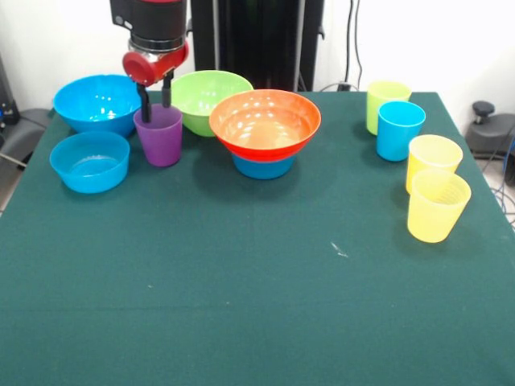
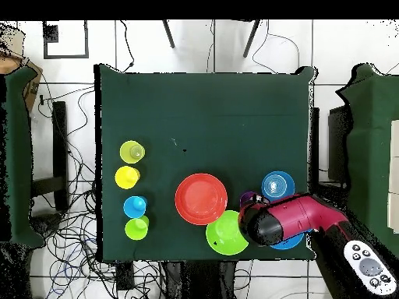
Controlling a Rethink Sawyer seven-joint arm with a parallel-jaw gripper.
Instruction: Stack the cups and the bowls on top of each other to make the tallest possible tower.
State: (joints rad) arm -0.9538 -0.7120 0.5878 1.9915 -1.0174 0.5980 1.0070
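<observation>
While the dark green cloth-covered tabletop point(image 1: 241, 305) spreads flat and matte under everything, the red and black robot arm point(image 2: 300, 218) reaches down over its left rear part in the front view. Among the glossy round plastic dishes is the large blue bowl point(image 1: 96, 102) at the far left, with the lime green bowl point(image 1: 208, 98) further right behind the arm's end. Near the middle, the wide orange bowl point(image 1: 265, 122) with its flared rim sits mouth-up in an upright small blue bowl point(image 1: 264, 166), the two forming a low stack. A second small blue bowl point(image 1: 89, 161), shallow and straight-walled, rests alone in front of the large one. The claw point(image 1: 155, 100) hangs at the translucent purple tapered cup point(image 1: 158, 134), which stands upright on the cloth between the large blue and green bowls; its two dark fingers point(image 1: 144, 104) straddle the cup's far rim, one outside and one inside, not pinching the wall. On the right side stand four smooth handleless tumblers: a lime green cup point(image 1: 386, 104), a blue cup point(image 1: 399, 129) touching it in front, then two yellow cups point(image 1: 433, 161) point(image 1: 437, 205) close together, nearer the front.
</observation>
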